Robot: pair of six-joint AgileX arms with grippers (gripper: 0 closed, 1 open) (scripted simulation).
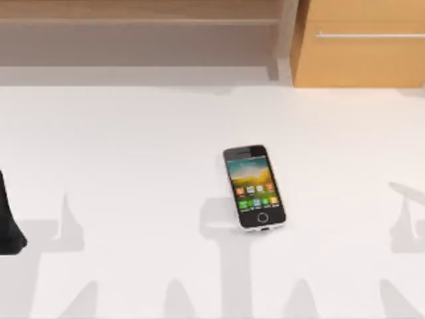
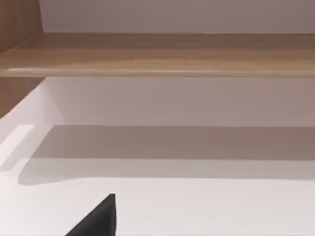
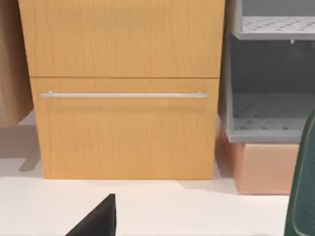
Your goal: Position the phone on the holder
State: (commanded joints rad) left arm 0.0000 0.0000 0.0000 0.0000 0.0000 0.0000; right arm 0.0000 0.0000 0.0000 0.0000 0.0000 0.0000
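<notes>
Phone [image 1: 254,188] flat mid-table, screen up, left claw [image 1: 8,219] well apart

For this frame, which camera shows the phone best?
The top view: the phone lies face up, screen lit, on the white table, fully visible. The left wrist view faces a wooden shelf instead, and the right wrist view faces a wooden drawer cabinet.

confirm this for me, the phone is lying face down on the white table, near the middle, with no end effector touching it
Not quite. The phone lies face up: the top view shows its lit screen with coloured app icons and the round home button. The rest holds: it rests on the white table near the middle, with no end effector touching it.
</notes>
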